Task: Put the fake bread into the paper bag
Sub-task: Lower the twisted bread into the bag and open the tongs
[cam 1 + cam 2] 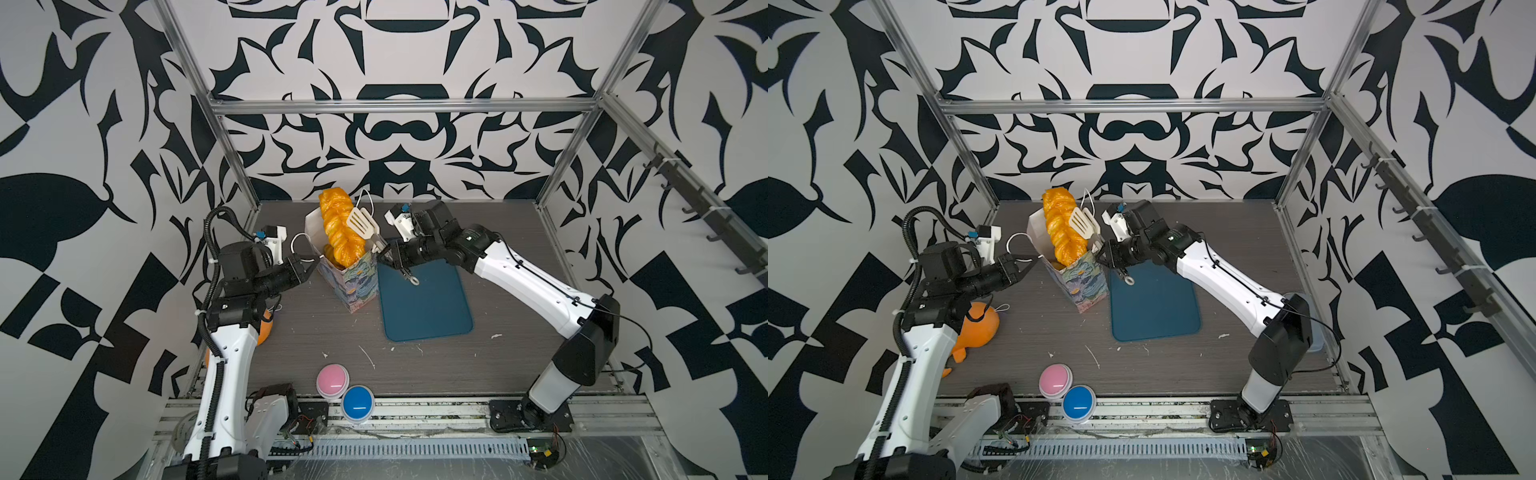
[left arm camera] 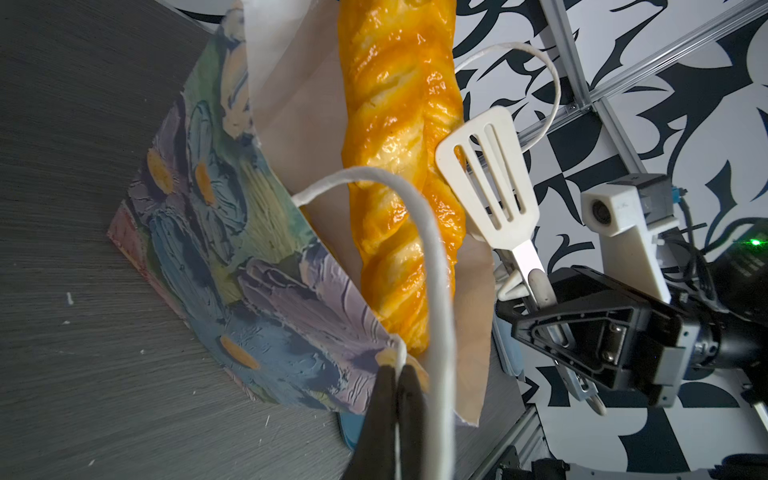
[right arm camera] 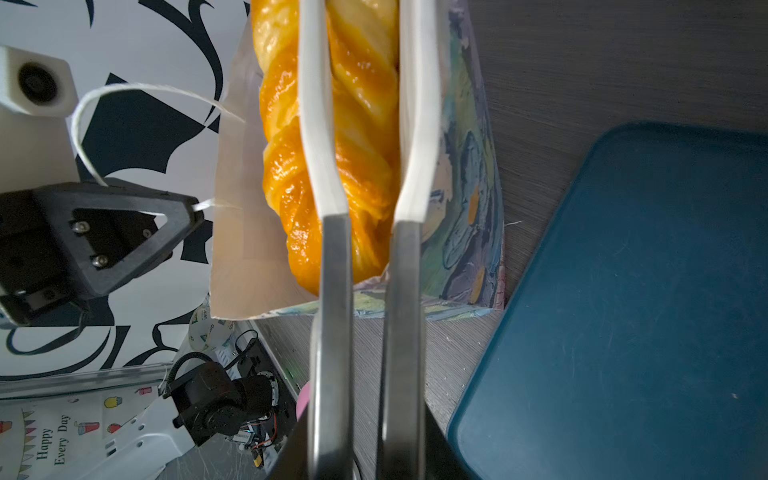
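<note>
You had a dark-blue mat (image 1: 424, 303) lying flat on the grey tabletop (image 1: 519, 257), with white slotted tongs (image 1: 362, 222) tilted in the air by its far left corner. Near the front edge, a pink button (image 1: 332, 380) sat just beside a blue button (image 1: 358, 402). An orange soft toy (image 1: 980, 324) lay at the left, and white scraps (image 1: 368, 356) dotted the tabletop.
</note>
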Motion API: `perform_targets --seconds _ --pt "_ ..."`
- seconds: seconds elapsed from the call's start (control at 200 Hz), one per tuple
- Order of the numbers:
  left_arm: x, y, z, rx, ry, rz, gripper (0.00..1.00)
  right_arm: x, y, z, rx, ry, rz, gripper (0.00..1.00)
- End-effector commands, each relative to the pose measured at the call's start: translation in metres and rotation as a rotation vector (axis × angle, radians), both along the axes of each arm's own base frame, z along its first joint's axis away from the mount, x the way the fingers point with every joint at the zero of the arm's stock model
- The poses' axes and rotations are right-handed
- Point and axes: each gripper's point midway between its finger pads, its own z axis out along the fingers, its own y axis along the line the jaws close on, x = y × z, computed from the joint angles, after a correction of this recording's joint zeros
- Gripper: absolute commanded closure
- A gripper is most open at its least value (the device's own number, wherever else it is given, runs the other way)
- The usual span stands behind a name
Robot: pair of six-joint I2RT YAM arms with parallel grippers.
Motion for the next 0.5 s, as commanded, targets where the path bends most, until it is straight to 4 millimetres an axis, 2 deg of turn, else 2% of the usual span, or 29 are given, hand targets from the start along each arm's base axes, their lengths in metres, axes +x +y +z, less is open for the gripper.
perform_targets --seconds 0.0,0.31,0.495 --pt "0.0 0.0 0.004 -0.005 -0.011 -0.005 1.0 -0.005 0.002 0.036 0.081 -0.075 0.022 0.67" --pt "0.0 0.0 0.005 0.0 -0.013 -0.003 1.0 -0.013 -0.003 0.049 0.095 -0.089 0.033 0.59" --pt "0.0 0.0 0.006 0.0 -0.017 -0.002 1.0 -0.018 -0.01 0.056 0.092 -0.105 0.029 0.58"
